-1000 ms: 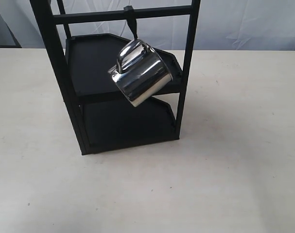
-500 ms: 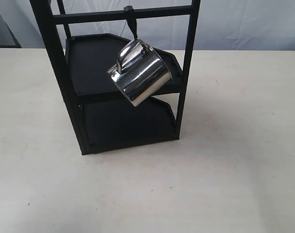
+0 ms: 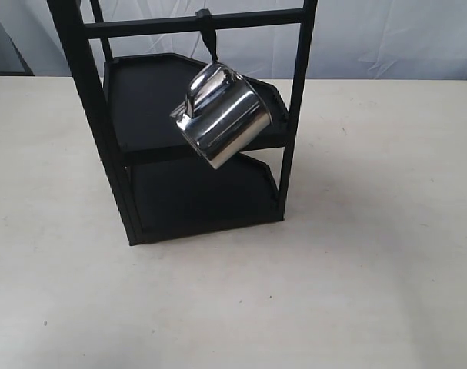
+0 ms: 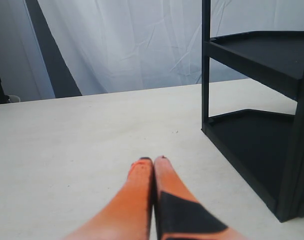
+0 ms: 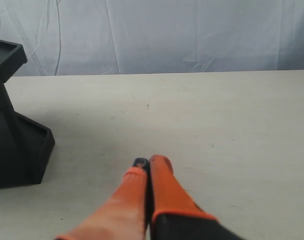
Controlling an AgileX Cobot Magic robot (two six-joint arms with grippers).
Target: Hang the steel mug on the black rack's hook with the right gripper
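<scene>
The steel mug (image 3: pixel 221 117) hangs tilted by its looped handle from the hook (image 3: pixel 210 38) on the top bar of the black rack (image 3: pixel 95 131). No gripper touches it, and neither arm shows in the exterior view. My right gripper (image 5: pixel 149 162) is shut with nothing between its orange pads, high over the table, with the rack's base (image 5: pixel 21 150) off to one side. My left gripper (image 4: pixel 153 160) is likewise shut and empty above the table, beside the rack's shelves (image 4: pixel 262 55).
The rack stands on a pale table (image 3: pixel 356 254). A white cloth backdrop (image 3: pixel 387 38) hangs behind the table.
The hanging mug has swung very slightly on the hook. Nothing else has moved.
</scene>
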